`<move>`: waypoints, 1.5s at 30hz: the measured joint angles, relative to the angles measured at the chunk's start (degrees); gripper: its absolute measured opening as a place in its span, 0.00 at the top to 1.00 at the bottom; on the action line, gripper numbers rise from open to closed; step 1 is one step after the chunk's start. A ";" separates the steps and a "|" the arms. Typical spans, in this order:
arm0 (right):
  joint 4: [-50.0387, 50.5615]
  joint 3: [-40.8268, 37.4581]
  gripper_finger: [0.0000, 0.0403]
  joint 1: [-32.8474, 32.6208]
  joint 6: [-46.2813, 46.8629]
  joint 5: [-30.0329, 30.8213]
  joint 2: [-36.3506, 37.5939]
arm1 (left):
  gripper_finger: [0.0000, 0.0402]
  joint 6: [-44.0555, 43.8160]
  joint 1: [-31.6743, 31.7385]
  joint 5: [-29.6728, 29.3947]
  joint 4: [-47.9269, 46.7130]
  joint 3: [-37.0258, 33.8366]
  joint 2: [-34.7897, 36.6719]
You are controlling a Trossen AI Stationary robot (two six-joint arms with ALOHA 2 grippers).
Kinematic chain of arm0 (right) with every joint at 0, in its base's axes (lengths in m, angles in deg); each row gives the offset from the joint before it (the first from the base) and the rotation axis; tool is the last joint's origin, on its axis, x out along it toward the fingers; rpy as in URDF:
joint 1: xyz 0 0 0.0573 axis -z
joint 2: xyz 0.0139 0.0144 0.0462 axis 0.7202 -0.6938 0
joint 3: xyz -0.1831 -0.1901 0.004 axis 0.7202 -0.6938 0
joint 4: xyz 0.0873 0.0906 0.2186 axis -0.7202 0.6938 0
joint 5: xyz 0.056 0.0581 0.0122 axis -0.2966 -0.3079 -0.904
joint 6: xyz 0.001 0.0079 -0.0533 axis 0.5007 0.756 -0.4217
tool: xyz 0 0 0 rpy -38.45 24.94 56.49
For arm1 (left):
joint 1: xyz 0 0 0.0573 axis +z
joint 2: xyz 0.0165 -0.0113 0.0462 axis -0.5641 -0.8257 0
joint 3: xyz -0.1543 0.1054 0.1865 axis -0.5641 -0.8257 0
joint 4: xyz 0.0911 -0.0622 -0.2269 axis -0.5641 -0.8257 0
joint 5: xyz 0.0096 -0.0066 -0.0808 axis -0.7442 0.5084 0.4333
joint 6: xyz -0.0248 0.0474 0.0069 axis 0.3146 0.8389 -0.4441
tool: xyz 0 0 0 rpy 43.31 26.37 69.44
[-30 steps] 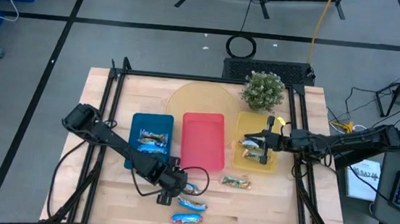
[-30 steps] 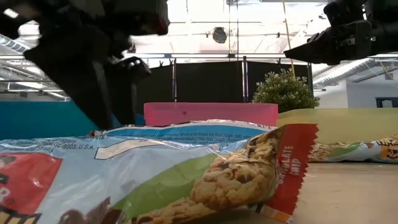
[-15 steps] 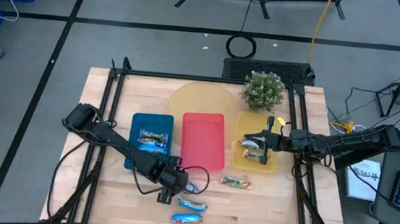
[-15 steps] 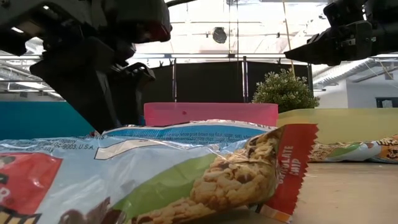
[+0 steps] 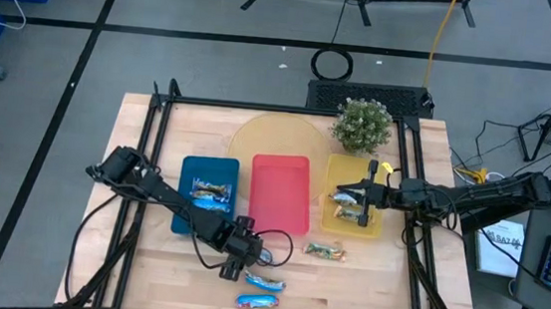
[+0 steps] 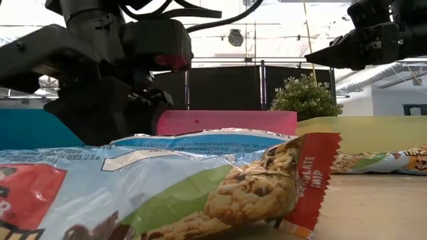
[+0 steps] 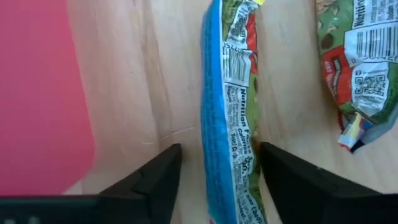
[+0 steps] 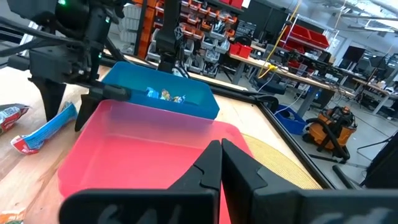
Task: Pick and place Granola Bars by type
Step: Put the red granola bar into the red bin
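**Left arm lines up on a blue bar**

High view: the left gripper (image 5: 243,255) has edged toward the blue granola bar (image 5: 268,261) lying near the front edge, in front of the red tray (image 5: 280,193), suggesting a pick for the blue tray (image 5: 184,207). The right gripper (image 5: 357,194) hangs over the yellow tray (image 5: 335,223).

Left wrist view: the spread fingers (image 7: 152,180) show, straddling the bar.

Right wrist view: the right fingers are pressed together, empty.

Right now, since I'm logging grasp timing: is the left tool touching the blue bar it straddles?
Touching on one side, by the look of it. The left wrist view shows bare wood only between the left finger of the left tool and the blue bar; the right finger is right against it.
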 joint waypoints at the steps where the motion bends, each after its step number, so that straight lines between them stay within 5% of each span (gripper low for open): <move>1: 0.00 0.00 1.00 0.00 0.00 0.00 0.00 | 0.48 -0.01 0.02 0.37 -0.07 0.00 0.00; 9: 0.07 0.00 1.00 0.00 -0.02 0.04 0.00 | 0.88 0.81 0.00 7.53 -0.24 0.00 0.48; 20: 0.10 0.00 1.00 0.00 -0.02 0.09 0.00 | 0.86 1.02 -1.70 8.42 -1.31 -0.07 9.55; 29: 0.06 0.00 1.00 0.00 -0.06 0.11 0.00 | 0.90 5.57 5.22 -10.85 -0.22 2.33 20.45; 37: 0.24 0.00 1.00 0.00 -0.10 0.15 0.01 | 0.90 14.82 18.18 -8.35 3.00 2.32 10.67; 45: 0.26 0.00 1.00 0.00 -1.51 0.13 0.02 | 0.89 14.59 23.61 -2.62 3.52 3.05 0.45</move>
